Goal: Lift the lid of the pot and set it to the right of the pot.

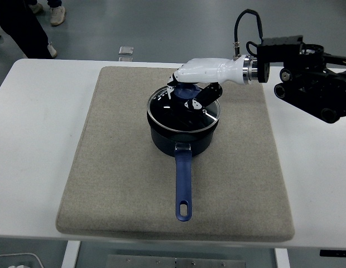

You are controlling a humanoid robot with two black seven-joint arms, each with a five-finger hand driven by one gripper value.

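Observation:
A dark blue pot with a long blue handle stands on the grey mat, handle pointing toward the near edge. Its glass lid with a metal rim is raised a little above the pot's rim and tilted. My right hand, white with black fingers, reaches in from the right and is shut on the lid's blue knob, which shows largely between the fingers. The left arm is out of view.
The grey mat covers most of the white table. Bare mat lies to the right of the pot. My right arm's black forearm hangs over the table's right side. A person's legs show at the top left.

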